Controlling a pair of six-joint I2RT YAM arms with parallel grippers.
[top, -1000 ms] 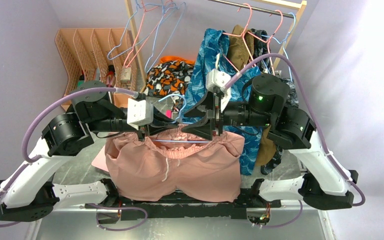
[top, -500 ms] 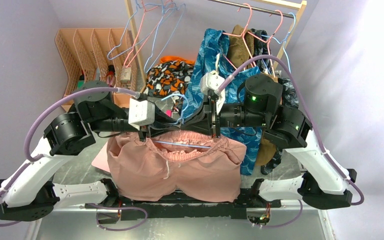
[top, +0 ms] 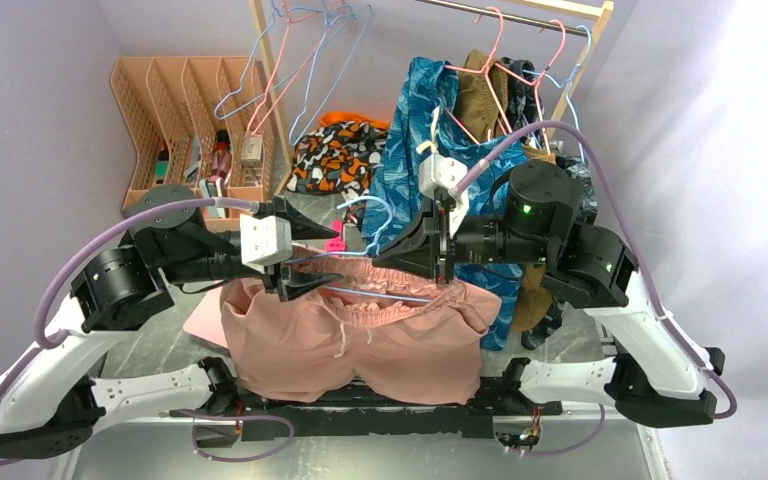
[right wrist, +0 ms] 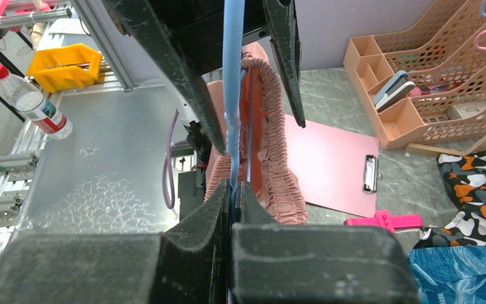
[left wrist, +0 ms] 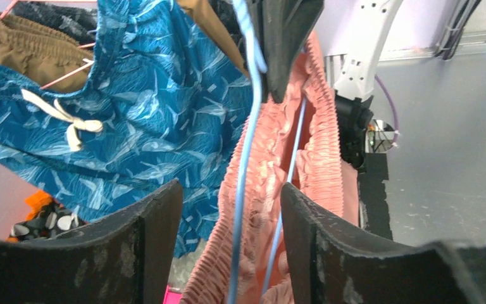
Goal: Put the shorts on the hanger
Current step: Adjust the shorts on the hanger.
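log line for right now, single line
left jaws: open around hanger wire | right jaws: shut on hanger | shorts: hanging from hanger

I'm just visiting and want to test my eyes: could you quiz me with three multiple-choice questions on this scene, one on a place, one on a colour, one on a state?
1. Seen from above, where does the peach file rack stand? A) far left corner B) far right corner C) front centre
2. What colour is the hanger wire through the shorts' waistband? A) pink B) light blue C) black
3. How is the right claw? A) wide open B) shut on nothing C) shut on the hanger
Answers: 1 A: it stands at the back left; 2 B: pale blue wire runs inside the waistband; 3 C: it pinches that wire.
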